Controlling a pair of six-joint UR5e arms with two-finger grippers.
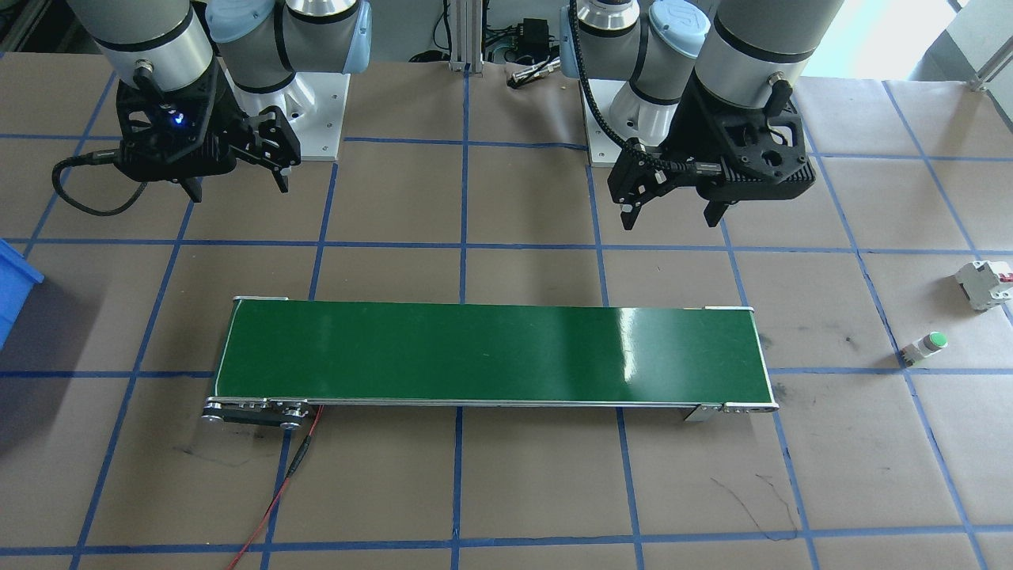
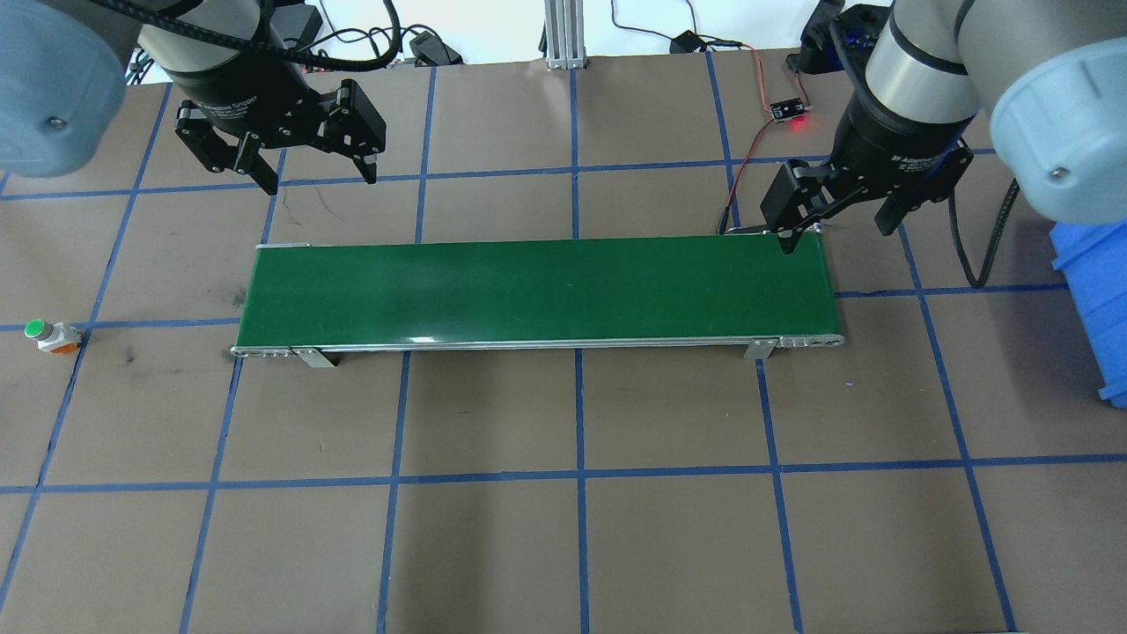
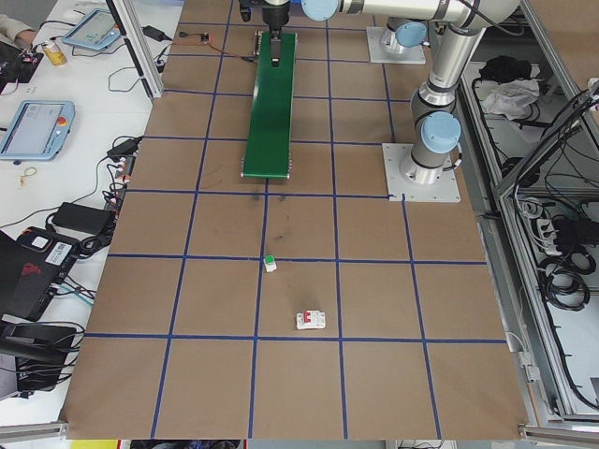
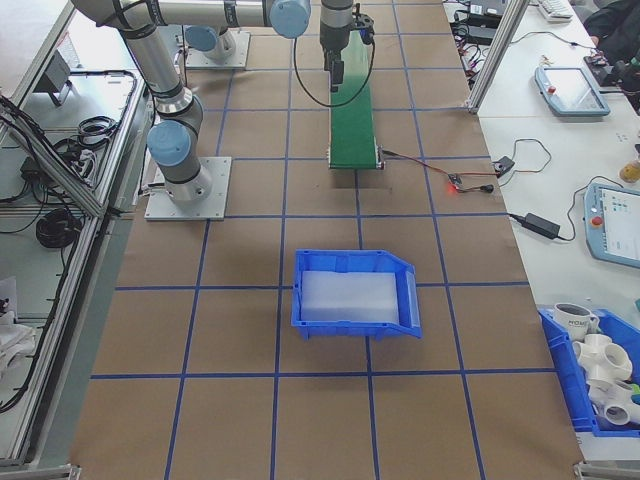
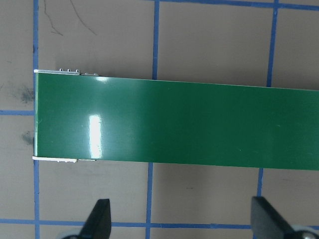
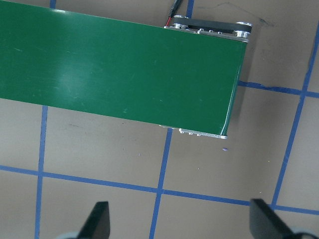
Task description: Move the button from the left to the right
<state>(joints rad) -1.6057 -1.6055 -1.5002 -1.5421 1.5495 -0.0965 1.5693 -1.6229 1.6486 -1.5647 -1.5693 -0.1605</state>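
The brown paper desk (image 2: 563, 546) with its blue tape grid carries a green conveyor belt (image 2: 537, 291) across its middle, and the button (image 2: 46, 334) lies on its side far out at the left, well apart from the belt. The left hand (image 2: 308, 172) and right hand (image 2: 841, 224) both hang wide and empty above the belt's ends. The small tipped button could roll or squirt from the fingers if pinched off-centre, and the white circuit breaker (image 1: 985, 283) near it could be grabbed by mistake.
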